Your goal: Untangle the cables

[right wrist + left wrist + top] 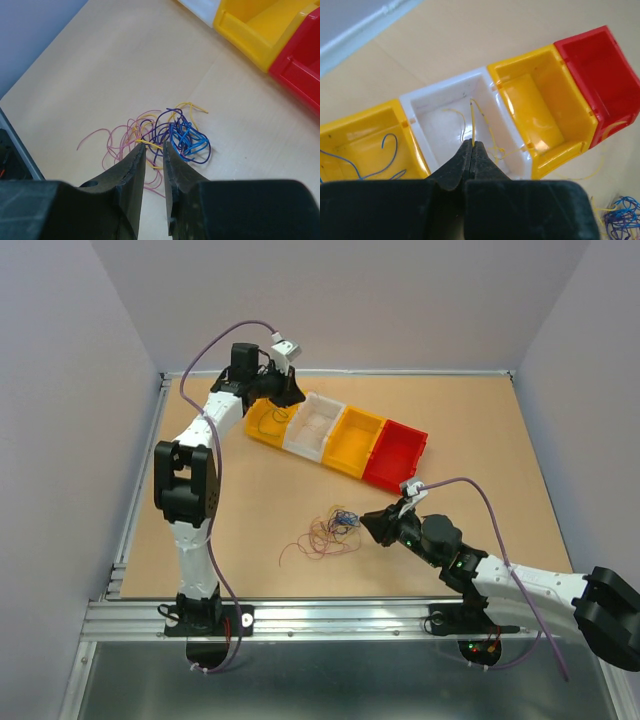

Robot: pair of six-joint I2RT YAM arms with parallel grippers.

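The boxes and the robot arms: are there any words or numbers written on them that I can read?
None: no words, numbers or signs can be read anywhere.
The boxes, the wires, the table and the arms are all plain.
The tiny lights on the right arm are just dots.

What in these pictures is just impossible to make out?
Top view: single strands in the cables, too thin to follow.
Left wrist view: the blue wire's ends, hidden by the left arm's jaws and the frame edge.
Right wrist view: the red bin's inside, cut off by the right edge.
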